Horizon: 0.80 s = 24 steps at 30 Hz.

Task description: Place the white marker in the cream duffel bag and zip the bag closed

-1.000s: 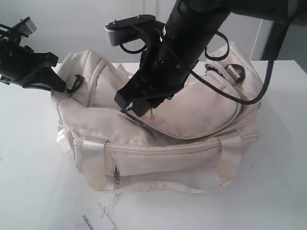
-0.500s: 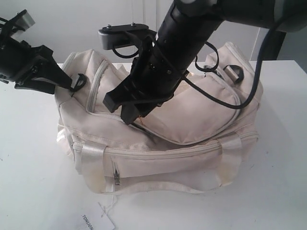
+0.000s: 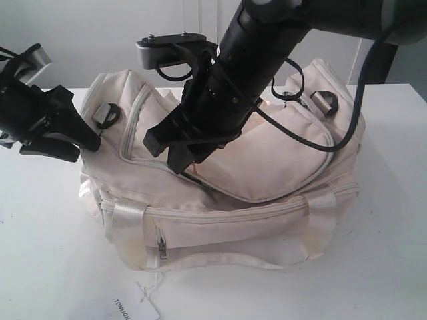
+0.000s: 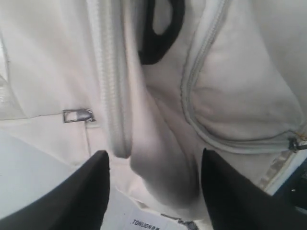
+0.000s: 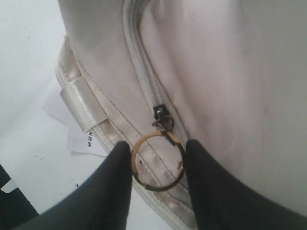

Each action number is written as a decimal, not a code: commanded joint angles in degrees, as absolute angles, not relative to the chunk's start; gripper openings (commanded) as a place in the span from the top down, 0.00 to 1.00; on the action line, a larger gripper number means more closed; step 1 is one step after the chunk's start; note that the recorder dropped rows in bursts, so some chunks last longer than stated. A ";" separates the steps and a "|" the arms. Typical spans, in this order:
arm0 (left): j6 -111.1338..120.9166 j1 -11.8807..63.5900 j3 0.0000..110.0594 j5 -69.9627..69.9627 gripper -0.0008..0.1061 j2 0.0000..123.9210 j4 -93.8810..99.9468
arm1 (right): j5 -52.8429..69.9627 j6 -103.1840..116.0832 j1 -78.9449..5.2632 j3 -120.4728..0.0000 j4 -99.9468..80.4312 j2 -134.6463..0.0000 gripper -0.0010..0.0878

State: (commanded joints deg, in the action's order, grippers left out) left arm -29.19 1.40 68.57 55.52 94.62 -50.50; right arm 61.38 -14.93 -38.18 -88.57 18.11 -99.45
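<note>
The cream duffel bag (image 3: 267,220) sits on the white surface (image 3: 40,253); the white marker shows in no view, so it is either inside the bag or hidden, and I judge it already put in, since the work has gone on to the zipper. The right gripper (image 3: 167,157) reaches across the middle to the curved top zipper (image 5: 141,72); in its wrist view the jaws are clamped across the gold ring pull (image 5: 157,162), whose rim meets both fingers (image 5: 112,191), with the slider (image 5: 159,115) just beyond. The teeth on the far side of the slider look meshed; the run to the right of the gripper looks unclosed in the exterior view, though I cannot be sure. The left gripper (image 3: 80,148) has its jaws wide apart and holds nothing; it hangs just off the bag's left end, near the black end ring (image 3: 107,117). So the zipping is partly done; what remains is drawing the slider to its end and letting go.
</note>
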 joint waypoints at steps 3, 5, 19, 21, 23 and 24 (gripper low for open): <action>-29.60 1.40 67.21 54.24 0.42 94.62 -50.94 | 61.38 -15.02 -38.18 -88.57 18.11 -99.45 0.96; -29.99 1.40 66.31 53.03 0.43 94.62 -50.79 | 61.38 -15.02 -38.18 -88.57 18.11 -99.45 0.96; -35.99 1.40 65.36 52.08 0.99 94.62 -49.48 | 69.19 -15.00 -38.18 -88.57 16.64 -99.56 0.96; -35.99 1.40 65.36 51.85 0.99 94.62 -47.98 | 69.96 -15.00 -38.18 -88.57 14.70 -99.56 0.96; -35.99 1.40 65.36 51.42 0.99 94.62 -47.40 | 69.96 -15.00 -38.18 -88.57 12.61 -99.56 0.96; -35.99 1.40 65.36 50.72 0.99 94.62 -46.91 | 69.96 -15.00 -38.18 -88.46 11.81 -99.56 0.96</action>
